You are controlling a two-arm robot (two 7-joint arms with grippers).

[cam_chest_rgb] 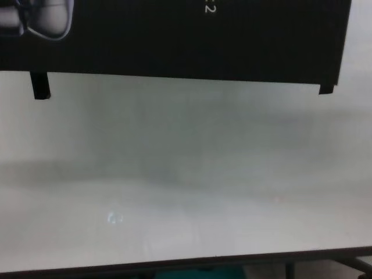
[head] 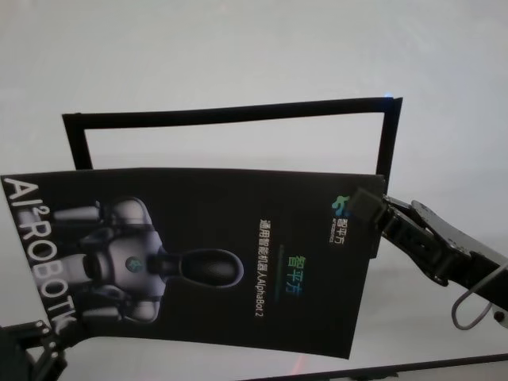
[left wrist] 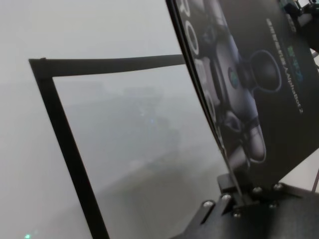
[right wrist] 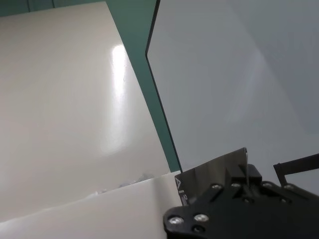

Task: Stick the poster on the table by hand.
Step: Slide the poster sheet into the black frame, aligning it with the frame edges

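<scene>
While clamped by left gripper (left wrist: pixel 238 196), right gripper (head: pixel 373 208), poster (head: pixel 238 262) hangs.

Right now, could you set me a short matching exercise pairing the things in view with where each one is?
Things:
1. poster
2. black tape outline
3. left gripper
4. right gripper

Places:
A. stuck flat on the table, beyond the poster
B. clamped on the poster's right edge
C. held up between both arms
D. clamped on the poster's near left corner

Pairs: 1-C, 2-A, 3-D, 4-B
</scene>
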